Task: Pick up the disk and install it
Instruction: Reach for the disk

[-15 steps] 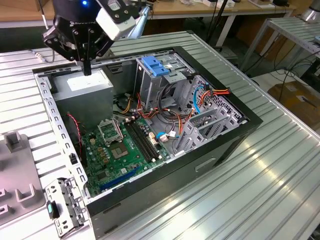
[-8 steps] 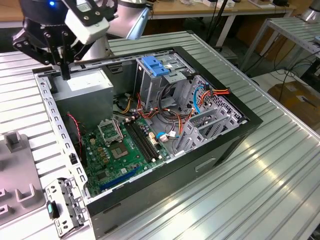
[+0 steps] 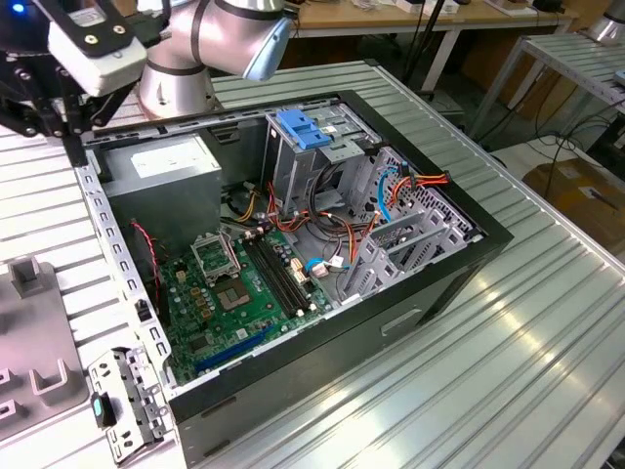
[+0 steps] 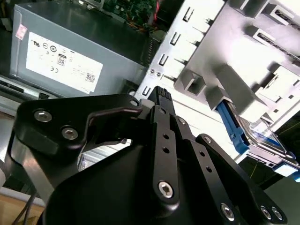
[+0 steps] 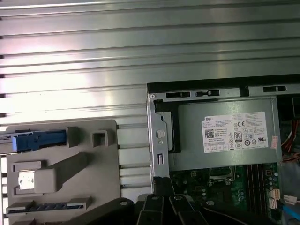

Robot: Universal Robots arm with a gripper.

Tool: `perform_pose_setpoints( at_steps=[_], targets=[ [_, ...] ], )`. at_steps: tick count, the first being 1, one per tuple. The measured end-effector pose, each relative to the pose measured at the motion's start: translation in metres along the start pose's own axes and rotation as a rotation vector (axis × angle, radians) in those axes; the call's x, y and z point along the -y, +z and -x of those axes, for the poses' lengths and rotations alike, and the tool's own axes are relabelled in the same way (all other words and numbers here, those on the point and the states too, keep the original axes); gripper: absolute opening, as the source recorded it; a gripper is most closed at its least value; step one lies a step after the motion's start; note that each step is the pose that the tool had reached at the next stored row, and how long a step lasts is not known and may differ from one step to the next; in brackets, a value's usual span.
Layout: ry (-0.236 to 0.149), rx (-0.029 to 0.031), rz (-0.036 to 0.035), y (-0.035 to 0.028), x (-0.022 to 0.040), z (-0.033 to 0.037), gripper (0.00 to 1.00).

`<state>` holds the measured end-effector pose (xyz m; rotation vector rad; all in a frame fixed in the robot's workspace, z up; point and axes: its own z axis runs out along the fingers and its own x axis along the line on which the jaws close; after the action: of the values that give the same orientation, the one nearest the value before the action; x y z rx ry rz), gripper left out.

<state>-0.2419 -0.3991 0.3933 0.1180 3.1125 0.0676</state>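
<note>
The gripper (image 4: 161, 96) hangs over the rim of the open computer case (image 5: 157, 140), just beside the power supply (image 5: 220, 136). I see nothing in it, and it is closed. The disk (image 5: 40, 139) lies off to one side of it, outside the case, slotted into the grey holder (image 5: 93, 159) on the table (image 5: 140, 47), its long side running straight away from the case wall. Farther back the arm (image 3: 215, 39) bends over that corner, wrist pointing down
</note>
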Motion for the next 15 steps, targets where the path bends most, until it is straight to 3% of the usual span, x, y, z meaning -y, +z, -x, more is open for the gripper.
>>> perform_pose_setpoints(
  at_steps=[1,7,8,15],
  targets=[
    [0.0,0.0001,0.0001,-0.0001,0.0005,-0.007,0.11],
    [0.0,0.0,0.0001,-0.0007,0.0021,-0.0335,0.11],
    [0.0,-0.0001,0.0,-0.001,0.0026,-0.0408,0.11],
    [0.0,0.0,0.0002,-0.0016,0.0043,-0.07,0.11]
  ],
)
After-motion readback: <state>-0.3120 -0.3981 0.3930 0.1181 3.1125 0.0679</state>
